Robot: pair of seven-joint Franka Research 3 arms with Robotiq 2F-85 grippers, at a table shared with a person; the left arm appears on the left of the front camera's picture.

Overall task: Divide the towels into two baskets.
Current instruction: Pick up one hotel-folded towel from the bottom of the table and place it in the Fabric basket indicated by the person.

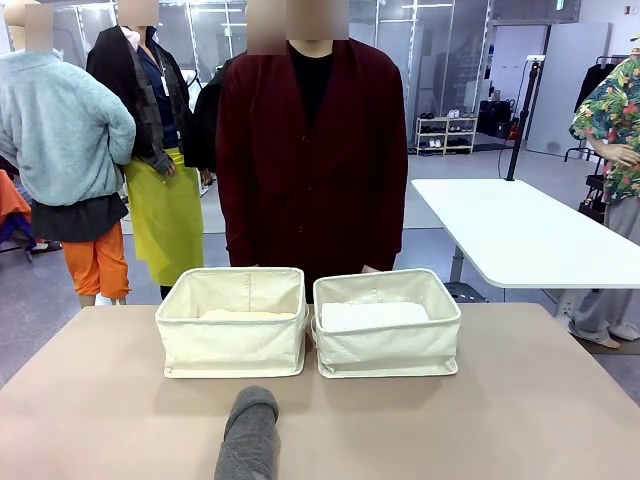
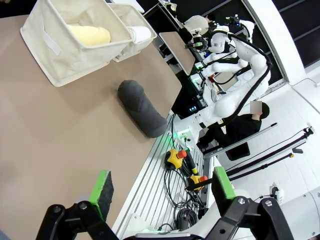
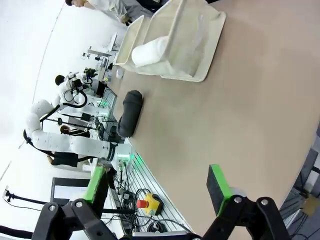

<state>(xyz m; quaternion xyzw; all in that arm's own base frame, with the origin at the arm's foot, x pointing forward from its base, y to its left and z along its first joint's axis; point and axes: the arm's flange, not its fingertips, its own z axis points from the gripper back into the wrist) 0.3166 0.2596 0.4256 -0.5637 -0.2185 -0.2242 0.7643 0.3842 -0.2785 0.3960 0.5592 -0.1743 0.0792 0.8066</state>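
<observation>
Dark grey towel roll (image 1: pixel 248 435) lies on table (image 1: pixel 520 400), long axis near-to-far, far end twd left basket (image 1: pixel 232 322). Left gripper (image 2: pixel 162 190) & right gripper (image 3: pixel 157 187) both agape, empty.

Grey floor (image 1: pixel 40 300), glass partitions (image 1: pixel 440 50) behind, white table (image 1: pixel 520 235) right, shoe rack (image 1: pixel 445 135) far back.

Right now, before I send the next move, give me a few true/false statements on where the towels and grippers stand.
1. The dark grey towel lies on the table, outside both baskets. True.
2. The pale yellow towel sits in the left basket. True.
3. The right basket holds no towel. False: the white towel lies in it.
4. The left gripper is shut on the grey towel. False: it is open, holding nothing.
5. The right gripper is open. True.
</observation>
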